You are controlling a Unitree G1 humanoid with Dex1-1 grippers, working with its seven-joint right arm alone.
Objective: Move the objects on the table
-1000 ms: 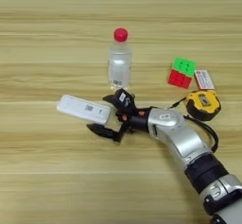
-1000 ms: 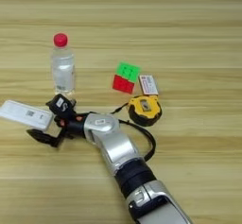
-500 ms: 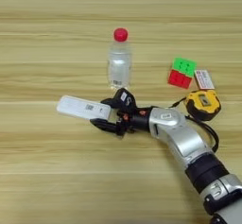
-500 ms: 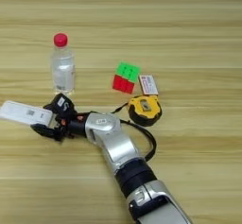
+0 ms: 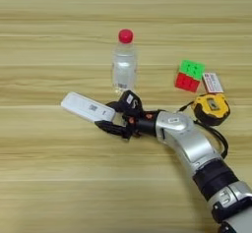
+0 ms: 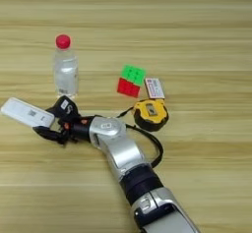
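Gripper [image 5: 114,116] straddles white device [image 5: 87,107] end; bottle [image 5: 124,60] near.

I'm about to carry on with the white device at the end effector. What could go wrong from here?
1. The end effector grips only the near end of the flat white rectangular device, so most of it sticks out to the left; it may pivot or slip if lifted.
2. The clear plastic bottle with the red cap stands upright just behind the end effector; a swing away from the robot could topple it.
3. The yellow-black tape measure lies beside the forearm, its black strap curving close to it, and might snag.
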